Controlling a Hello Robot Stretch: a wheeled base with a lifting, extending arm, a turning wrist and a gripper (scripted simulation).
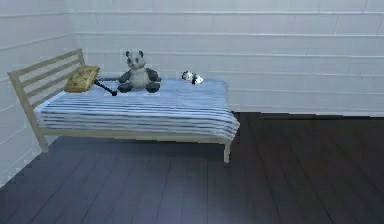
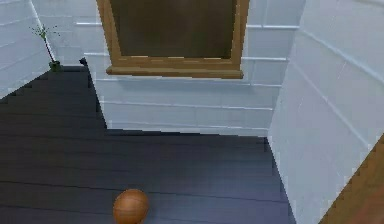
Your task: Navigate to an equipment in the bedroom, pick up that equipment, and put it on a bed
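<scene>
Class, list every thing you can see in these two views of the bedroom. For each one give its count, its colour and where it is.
bed: one, pale wood frame with a blue striped cover, forward view's left, by the walls
panda toy: one, black and white, sitting on the bed
flat thing: one, yellowish with a dark handle, on the bed by the headboard
small thing: one, black and white, at the bed's far edge
ball: one, orange-brown, on the floor at the arm side view's bottom
window: one, brown wood frame, arm side view's top
plant: one, thin and green, far corner at upper left
floor: dark planks
walls: white boards
</scene>
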